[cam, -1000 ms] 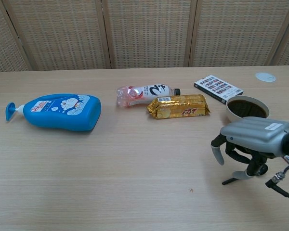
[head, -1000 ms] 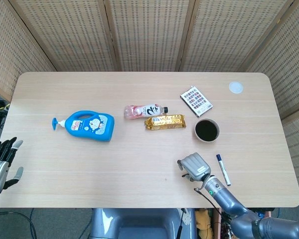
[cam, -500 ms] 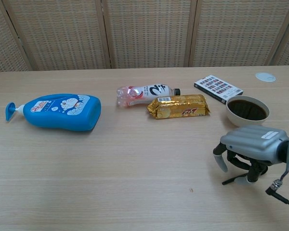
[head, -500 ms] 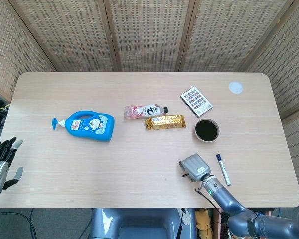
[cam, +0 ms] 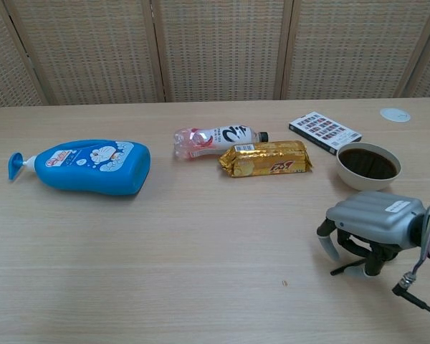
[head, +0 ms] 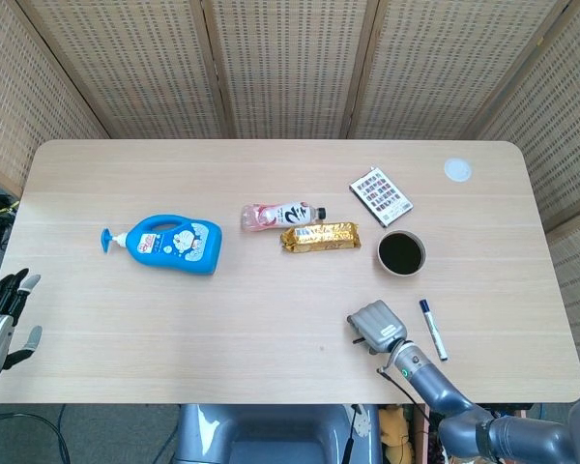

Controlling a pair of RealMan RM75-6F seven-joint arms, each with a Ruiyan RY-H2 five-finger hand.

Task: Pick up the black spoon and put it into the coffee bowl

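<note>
Two hands show, one at each end of the table's near edge. The right hand [cam: 376, 223] sits low over the table [head: 271, 319] near its front right corner, palm down, fingers [cam: 328, 242] curled under toward the wood. The black spoon [cam: 348, 267] lies beneath it: a thin dark handle sticks out from under the fingers on the near side, flat on the table. The fingers hide the rest, so I cannot tell whether the hand grips the spoon or only covers it. In the head view the spoon is barely visible, only a dark sliver at the hand's left side.

The coffee bowl [head: 401, 252] stands just behind the right hand, toward the right edge, filled with dark liquid and apart from the hand. A pen [head: 432, 329] with a blue cap lies beside the hand, toward the right edge.

The left hand [head: 2, 314] hangs at the front left corner, over the table's left edge, fingers spread and holding nothing.

Mid-table, a pink drink bottle [head: 281, 215] lies on its side with a gold snack packet [head: 320, 236] just in front of it. A blue pump bottle [head: 174, 243] lies toward the left. A card box [head: 381, 196] lies behind the bowl, and a small white disc [head: 457, 170] sits near the back right corner.
</note>
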